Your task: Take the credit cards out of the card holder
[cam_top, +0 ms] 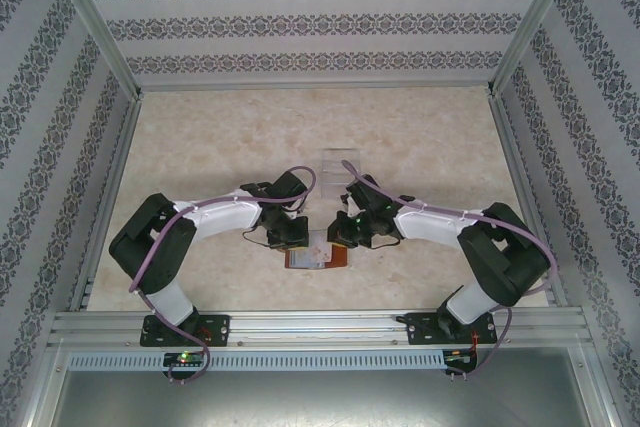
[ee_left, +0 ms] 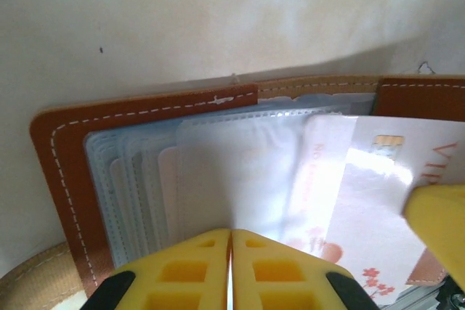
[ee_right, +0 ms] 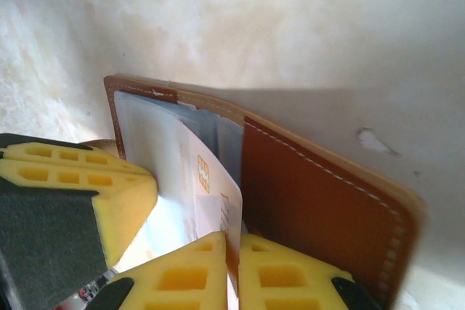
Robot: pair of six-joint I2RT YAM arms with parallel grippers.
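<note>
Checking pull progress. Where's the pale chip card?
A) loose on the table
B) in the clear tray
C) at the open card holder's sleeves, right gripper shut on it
C: the chip card overlaps the card holder sleeves, and the right gripper is shut on its edge.

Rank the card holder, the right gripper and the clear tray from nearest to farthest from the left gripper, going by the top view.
1. Card holder: directly under the left gripper, touching it.
2. Right gripper: just across the holder, to the right, closed on a card.
3. Clear tray: farther back, mid-table.
</note>
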